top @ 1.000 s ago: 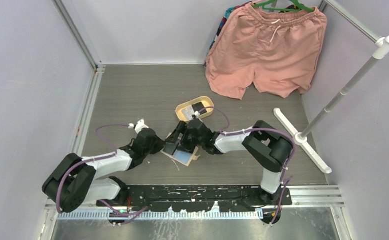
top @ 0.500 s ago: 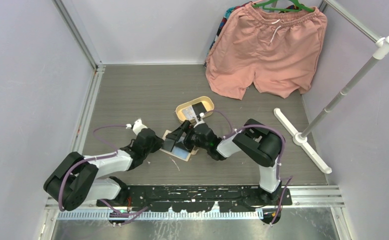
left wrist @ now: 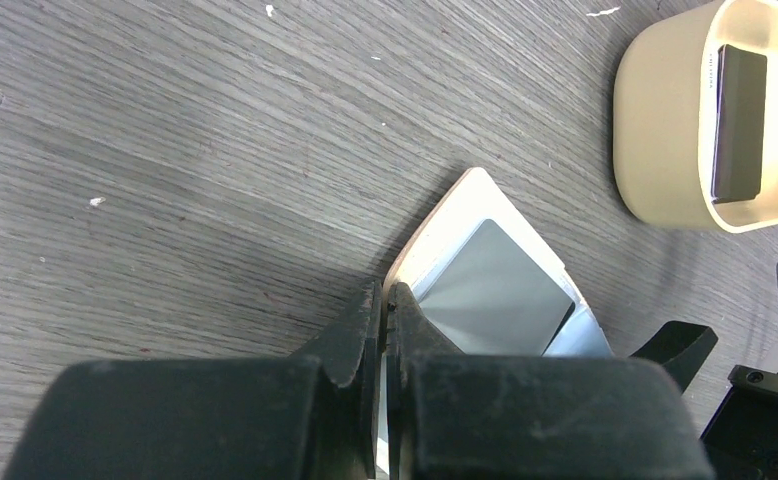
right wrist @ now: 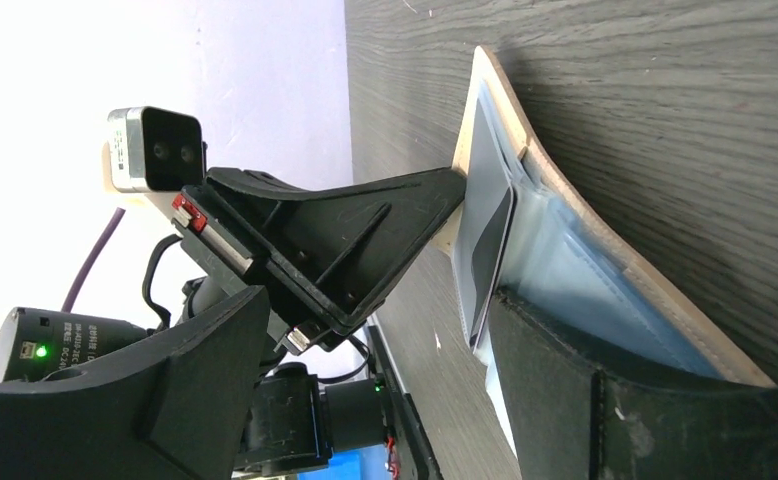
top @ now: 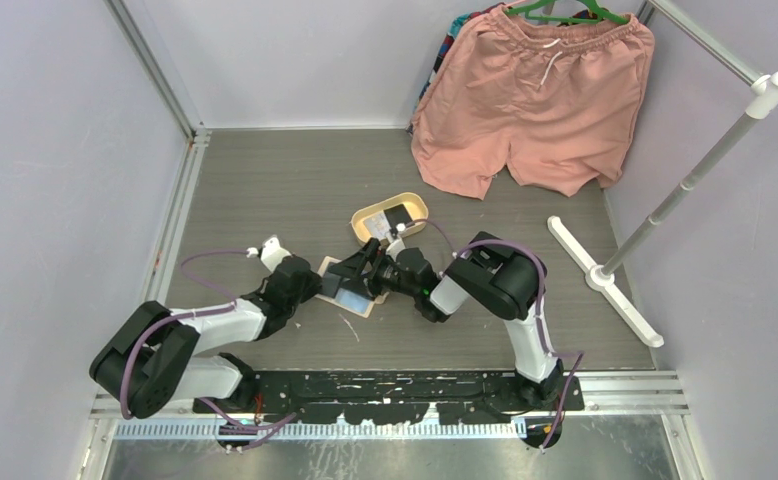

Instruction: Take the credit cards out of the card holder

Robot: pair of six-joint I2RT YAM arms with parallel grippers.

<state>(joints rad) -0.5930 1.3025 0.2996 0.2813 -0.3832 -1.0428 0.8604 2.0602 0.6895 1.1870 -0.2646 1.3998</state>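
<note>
The left fingers are clamped shut on the near corner of the card holder, apparently anchoring it open on the worktop while the right fingers, spread wide and gripping nothing, close in on the grey credit card in its pocket.

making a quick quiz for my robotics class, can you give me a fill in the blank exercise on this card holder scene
1. The left claw is ___ on a corner of the card holder.
2. The right claw is wide ___ at the holder.
3. The oval tray holds ___ dark card.
Missing words: shut; open; one.
</note>
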